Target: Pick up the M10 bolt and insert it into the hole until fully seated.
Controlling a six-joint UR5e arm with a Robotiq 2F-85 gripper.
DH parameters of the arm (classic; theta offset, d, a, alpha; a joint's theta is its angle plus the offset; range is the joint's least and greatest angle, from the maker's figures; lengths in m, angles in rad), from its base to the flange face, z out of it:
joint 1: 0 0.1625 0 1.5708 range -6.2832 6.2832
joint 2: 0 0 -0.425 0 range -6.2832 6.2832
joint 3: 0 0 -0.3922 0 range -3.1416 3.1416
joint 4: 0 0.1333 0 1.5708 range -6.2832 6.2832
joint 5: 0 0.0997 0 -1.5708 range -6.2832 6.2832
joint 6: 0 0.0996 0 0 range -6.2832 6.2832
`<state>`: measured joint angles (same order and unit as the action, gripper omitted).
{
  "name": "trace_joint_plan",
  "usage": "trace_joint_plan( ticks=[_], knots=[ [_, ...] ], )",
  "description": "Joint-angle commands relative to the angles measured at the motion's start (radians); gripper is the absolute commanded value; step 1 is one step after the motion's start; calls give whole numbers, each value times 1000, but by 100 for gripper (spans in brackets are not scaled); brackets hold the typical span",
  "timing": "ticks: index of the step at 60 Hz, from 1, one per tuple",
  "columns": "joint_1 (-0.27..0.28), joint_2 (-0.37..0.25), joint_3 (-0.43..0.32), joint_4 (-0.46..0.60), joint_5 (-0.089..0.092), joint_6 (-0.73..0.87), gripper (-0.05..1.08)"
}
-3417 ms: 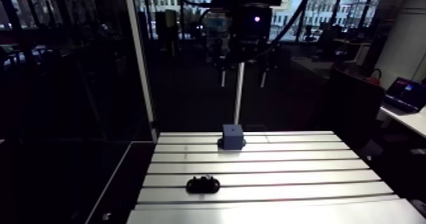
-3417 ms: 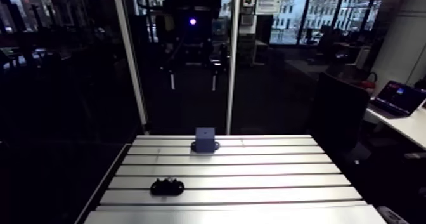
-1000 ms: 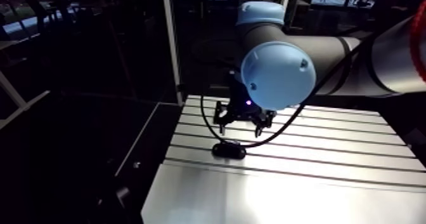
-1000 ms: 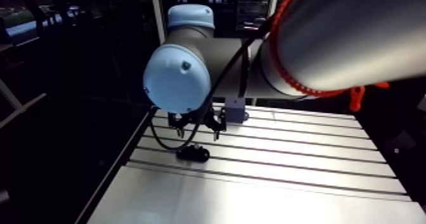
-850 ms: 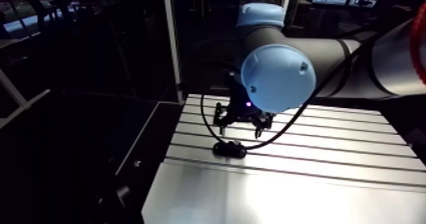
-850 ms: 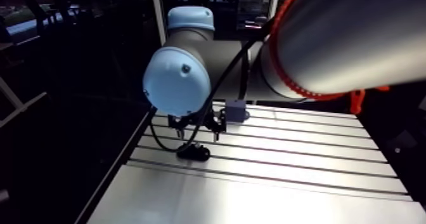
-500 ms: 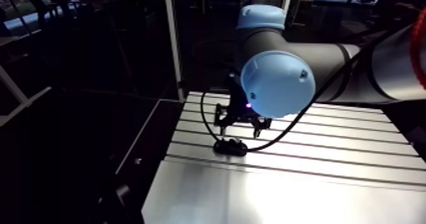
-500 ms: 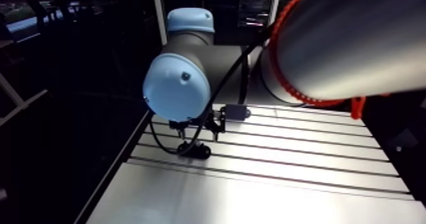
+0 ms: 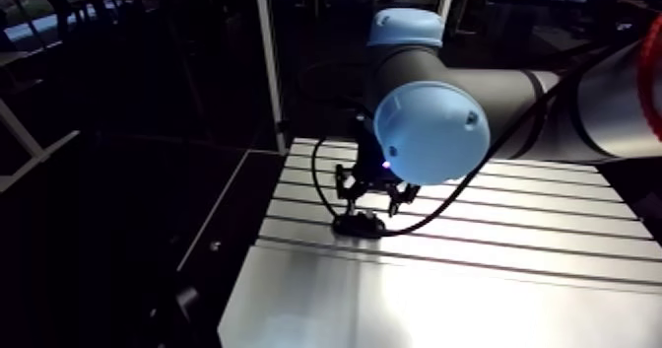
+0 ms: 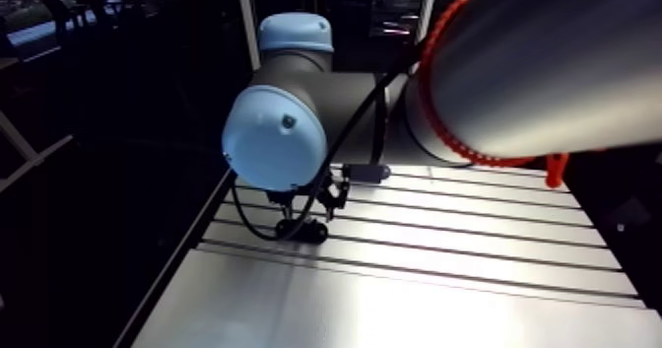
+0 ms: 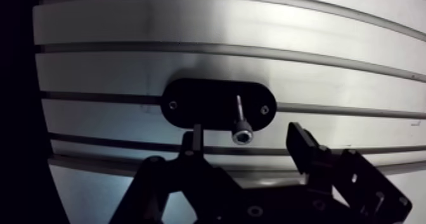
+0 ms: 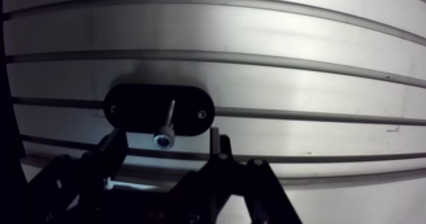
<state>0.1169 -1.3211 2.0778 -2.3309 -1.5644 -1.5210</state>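
hovering low over the black oval holder [image 11: 203, 106], the gripper [image 11: 246, 135] has its fingers spread apart and grips nothing. the m10 bolt [image 11: 241, 136] stands in the holder, socket head up, in line between the two fingers. only the wrist view shows the bolt; only the arm view shows the small block [image 10: 366, 174] farther back on the slotted table [image 10: 473, 245].

1. M10 bolt [image 11: 241, 135]: silver, socket-headed, standing upright with its head up in a black oval holder [image 11: 203, 103], near the surface's [image 11: 190, 23] left edge.
2. Block [image 10: 364, 174]: dark bluish, near the far edge; its hole is hidden.
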Motion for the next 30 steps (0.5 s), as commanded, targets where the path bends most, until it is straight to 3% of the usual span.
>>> trace_joint_plan(
  ticks=[1, 30],
  knots=[
    [1, 1, 0, 0, 1, -1, 31],
    [1, 10, 2, 0, 2, -1, 41]
  ],
)
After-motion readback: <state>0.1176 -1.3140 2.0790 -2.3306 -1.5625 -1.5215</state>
